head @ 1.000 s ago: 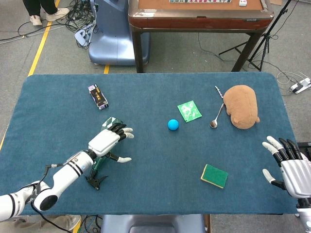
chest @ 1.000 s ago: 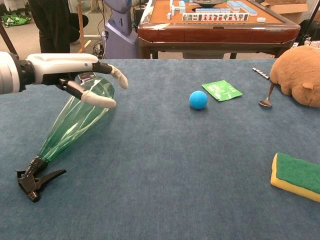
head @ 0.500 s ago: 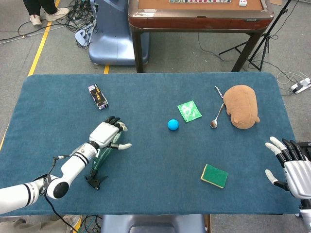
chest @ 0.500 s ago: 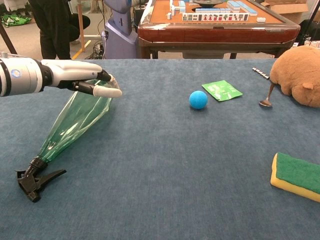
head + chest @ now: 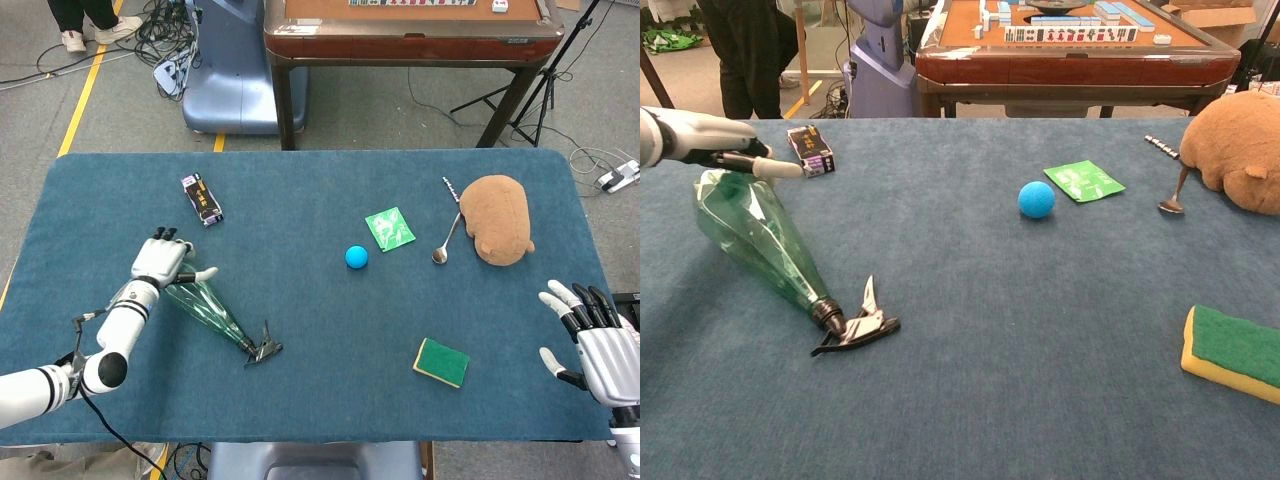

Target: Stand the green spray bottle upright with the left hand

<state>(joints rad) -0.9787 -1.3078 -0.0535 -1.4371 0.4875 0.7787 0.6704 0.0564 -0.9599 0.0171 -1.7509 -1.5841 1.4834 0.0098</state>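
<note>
The green spray bottle (image 5: 205,312) lies on its side on the blue table (image 5: 320,400). Its wide base points to the left and its black trigger head (image 5: 262,350) points to the lower right. In the chest view the bottle (image 5: 755,240) slants down to the trigger (image 5: 855,325). My left hand (image 5: 160,262) lies over the base end, fingers curled around it; in the chest view the left hand (image 5: 710,145) shows the same. My right hand (image 5: 590,340) hangs open off the table's right edge.
A small dark box (image 5: 201,198) lies behind the left hand. A blue ball (image 5: 356,257), a green packet (image 5: 390,228), a spoon (image 5: 443,245) and a brown plush (image 5: 498,218) sit toward the right. A green-yellow sponge (image 5: 441,361) is near the front.
The bottle has swung round: its trigger end went from front left to the right, and its base moved left. My left hand moved left with the base. The right hand barely shifted.
</note>
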